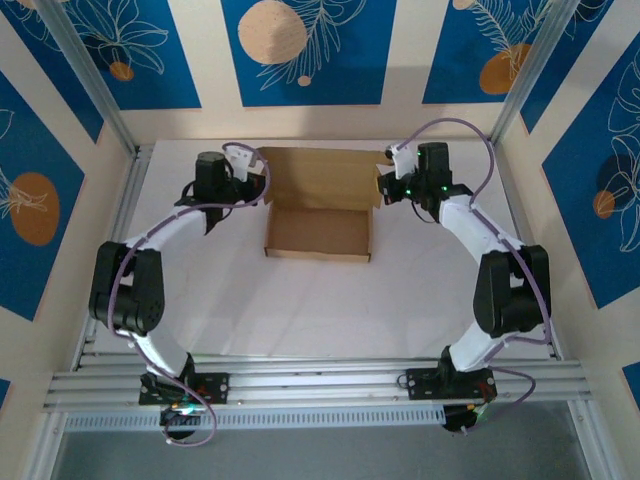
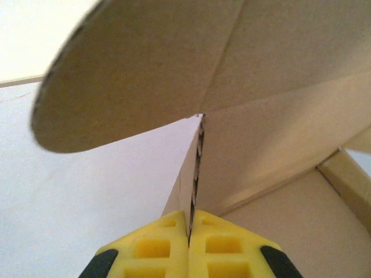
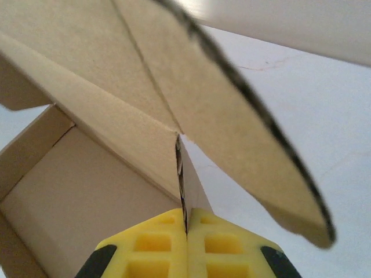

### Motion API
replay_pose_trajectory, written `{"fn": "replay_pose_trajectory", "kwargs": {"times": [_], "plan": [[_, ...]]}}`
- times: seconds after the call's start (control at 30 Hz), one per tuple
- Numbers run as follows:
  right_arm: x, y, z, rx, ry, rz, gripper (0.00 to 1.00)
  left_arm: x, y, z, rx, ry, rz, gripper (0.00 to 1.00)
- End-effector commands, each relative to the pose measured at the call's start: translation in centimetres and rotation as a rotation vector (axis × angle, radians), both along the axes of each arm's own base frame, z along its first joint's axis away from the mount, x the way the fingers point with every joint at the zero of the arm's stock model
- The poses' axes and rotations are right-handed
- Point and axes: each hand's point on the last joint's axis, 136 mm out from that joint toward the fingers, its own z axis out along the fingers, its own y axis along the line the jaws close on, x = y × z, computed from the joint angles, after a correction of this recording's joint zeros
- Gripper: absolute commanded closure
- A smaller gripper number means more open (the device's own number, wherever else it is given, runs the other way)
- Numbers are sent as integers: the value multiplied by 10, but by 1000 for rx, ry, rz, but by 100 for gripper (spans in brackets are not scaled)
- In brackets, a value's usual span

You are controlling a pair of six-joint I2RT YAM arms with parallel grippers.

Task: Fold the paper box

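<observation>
The paper box (image 1: 318,235) lies at the back middle of the white table, a shallow brown tray with its lid panel standing up behind it. My left gripper (image 1: 258,188) is at the left end of the lid panel. In the left wrist view its yellow fingers (image 2: 162,249) are shut on the thin edge of that panel, under a rounded flap (image 2: 139,75). My right gripper (image 1: 383,186) is at the right end of the lid panel. Its yellow fingers (image 3: 156,249) are likewise shut on the panel's edge, with a rounded flap (image 3: 255,150) overhead and the tray's inside (image 3: 87,197) to the left.
Aluminium rails (image 1: 320,385) carry both arm bases at the near edge. Slanted metal posts (image 1: 90,80) stand at the back corners before blue patterned walls. White tabletop (image 1: 320,310) stretches between the box and the rails.
</observation>
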Motion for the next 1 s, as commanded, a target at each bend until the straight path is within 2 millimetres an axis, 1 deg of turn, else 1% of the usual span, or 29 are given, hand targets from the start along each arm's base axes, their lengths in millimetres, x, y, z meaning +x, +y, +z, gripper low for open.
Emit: {"fn": "replay_pose_trajectory", "kwargs": {"times": [0.0,0.1,0.17,0.3,0.4,0.47,0.63,0.7,0.8,0.9,0.97], "plan": [[-3,23,28,112,-42,-100,100,-12,-18,22,-132,-20,7,100],[-4,18,32,188,-5,-247,100,-17,-17,26,-167,-29,62,100],[-4,16,36,227,4,-324,100,-21,-19,31,-179,-49,77,100],[-7,24,47,277,-28,-390,100,-24,-18,41,-200,-74,139,100],[-8,16,50,319,-48,-506,100,-28,-17,46,-258,-90,194,100],[-8,12,48,359,-48,-564,100,-31,-20,48,-290,-103,220,100],[-9,16,42,393,-74,-597,100,-37,-33,52,-284,-132,258,100],[-9,17,36,404,-57,-624,100,-36,-32,52,-294,-136,296,100],[-9,21,34,403,-51,-615,100,-37,-33,50,-317,-140,323,100],[-14,25,32,389,-66,-587,100,-40,-37,46,-301,-149,310,100],[-18,25,28,388,-73,-573,100,-43,-40,38,-286,-153,296,100]]}}
